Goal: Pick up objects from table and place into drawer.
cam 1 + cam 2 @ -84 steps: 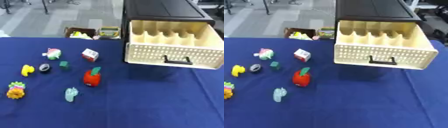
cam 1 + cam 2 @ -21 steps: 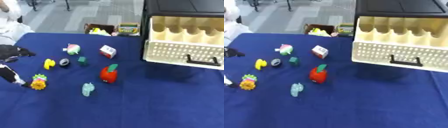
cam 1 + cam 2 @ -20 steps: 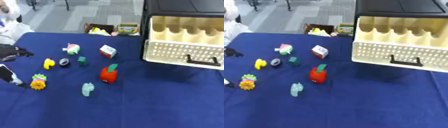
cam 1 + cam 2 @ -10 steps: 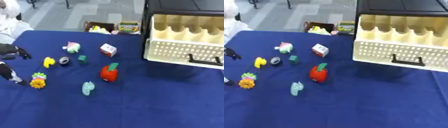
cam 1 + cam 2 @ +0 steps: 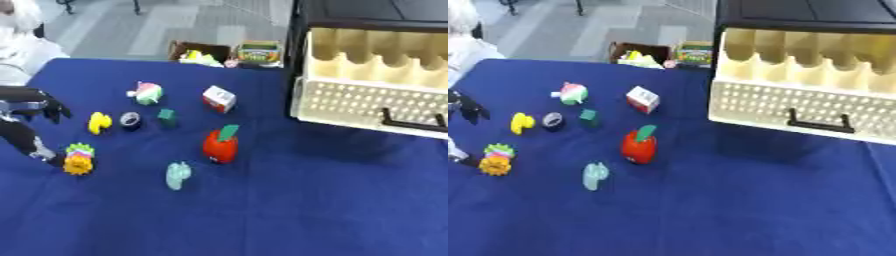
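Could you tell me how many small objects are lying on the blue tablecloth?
8: a pink-and-green toy, a white box, a yellow duck, a dark ring, a green block, a red apple, a pale green figure and a flower-like toy near the left hand.

Lab: toy-strewn blue table (image 5: 306, 210)

Drawer (image 5: 807, 107): cream, perforated front, black handle, pulled open from a black cabinet, scalloped dividers inside. Objects lie on the blue surface (image 5: 289, 210), left of the drawer: a red apple-shaped toy (image 5: 220, 145) with green leaf, upright; a pale green item (image 5: 178, 175) near it; a small white and red box (image 5: 219, 98); a pink-green-white toy (image 5: 147, 92); a dark green block (image 5: 166, 117); a dark ring (image 5: 129, 120); a yellow duck (image 5: 99, 122); a yellow-green flower-shaped toy (image 5: 78, 159)
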Robot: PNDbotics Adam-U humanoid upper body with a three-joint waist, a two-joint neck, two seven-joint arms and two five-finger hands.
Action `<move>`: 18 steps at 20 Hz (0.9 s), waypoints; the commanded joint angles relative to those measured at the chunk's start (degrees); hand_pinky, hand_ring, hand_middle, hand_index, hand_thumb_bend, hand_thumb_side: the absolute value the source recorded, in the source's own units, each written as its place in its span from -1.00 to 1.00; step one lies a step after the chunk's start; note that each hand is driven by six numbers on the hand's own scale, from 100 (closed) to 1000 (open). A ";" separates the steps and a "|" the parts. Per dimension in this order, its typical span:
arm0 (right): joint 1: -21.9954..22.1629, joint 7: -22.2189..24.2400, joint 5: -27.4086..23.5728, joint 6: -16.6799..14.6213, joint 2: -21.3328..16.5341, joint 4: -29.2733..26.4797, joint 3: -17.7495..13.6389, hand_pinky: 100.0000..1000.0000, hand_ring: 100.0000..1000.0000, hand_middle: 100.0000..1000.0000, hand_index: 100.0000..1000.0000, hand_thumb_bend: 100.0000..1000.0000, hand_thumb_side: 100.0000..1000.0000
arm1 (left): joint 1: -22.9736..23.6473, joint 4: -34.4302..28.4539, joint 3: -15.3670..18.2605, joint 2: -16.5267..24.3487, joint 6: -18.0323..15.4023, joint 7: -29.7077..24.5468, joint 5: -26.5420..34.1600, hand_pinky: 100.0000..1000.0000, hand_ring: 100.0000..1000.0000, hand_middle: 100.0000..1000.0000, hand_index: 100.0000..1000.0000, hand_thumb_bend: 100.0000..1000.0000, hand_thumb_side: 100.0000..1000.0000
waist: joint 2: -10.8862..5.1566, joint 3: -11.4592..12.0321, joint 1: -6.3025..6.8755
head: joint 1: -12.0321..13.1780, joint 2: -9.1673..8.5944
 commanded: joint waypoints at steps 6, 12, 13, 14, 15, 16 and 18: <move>-0.13 -1.74 -0.59 -0.01 -0.80 -0.60 -0.38 -0.08 -0.19 -0.32 0.41 -0.42 0.75 | -0.34 -0.61 0.41 0.72 2.10 0.59 -0.12 0.20 0.53 0.39 0.74 0.04 -0.36 | -0.77 -0.05 -0.04 | -0.15 -0.94; 0.11 -2.27 -0.71 0.01 -0.42 -0.60 -0.67 -0.09 -0.19 -0.33 0.40 -0.42 0.75 | -0.62 0.43 -0.12 0.03 2.35 1.40 -0.58 0.17 0.52 0.43 0.74 0.02 -0.35 | -0.60 -0.21 -0.04 | 0.00 -1.21; 0.14 -2.35 -0.72 0.02 -0.36 -0.60 -0.71 -0.09 -0.19 -0.32 0.40 -0.42 0.75 | -0.72 0.61 -0.22 -0.15 2.54 1.76 -0.82 0.17 0.51 0.42 0.73 0.02 -0.35 | -0.58 -0.25 -0.05 | 0.03 -1.25; 0.17 -2.41 -0.74 0.02 -0.30 -0.60 -0.74 -0.09 -0.19 -0.33 0.40 -0.42 0.76 | -0.77 0.82 -0.37 -0.35 2.69 2.04 -1.10 0.17 0.52 0.43 0.74 0.02 -0.35 | -0.54 -0.30 -0.06 | 0.05 -1.30; 0.21 -2.48 -0.75 0.02 -0.26 -0.60 -0.77 -0.09 -0.19 -0.33 0.40 -0.42 0.76 | -0.81 1.04 -0.56 -0.55 2.78 2.16 -1.36 0.17 0.52 0.43 0.74 0.02 -0.35 | -0.51 -0.34 -0.08 | 0.07 -1.32; 0.23 -2.55 -0.75 0.03 -0.23 -0.60 -0.81 -0.09 -0.19 -0.32 0.40 -0.42 0.75 | -0.84 1.29 -0.76 -0.76 2.80 2.13 -1.51 0.17 0.52 0.43 0.74 0.03 -0.34 | -0.48 -0.38 -0.09 | 0.10 -1.34; 0.26 -2.69 -0.77 0.04 -0.11 -0.60 -0.88 -0.09 -0.19 -0.32 0.39 -0.43 0.75 | -1.00 1.76 -1.07 -1.16 2.76 1.95 -1.64 0.17 0.51 0.43 0.74 0.03 -0.33 | -0.43 -0.42 -0.10 | 0.14 -1.36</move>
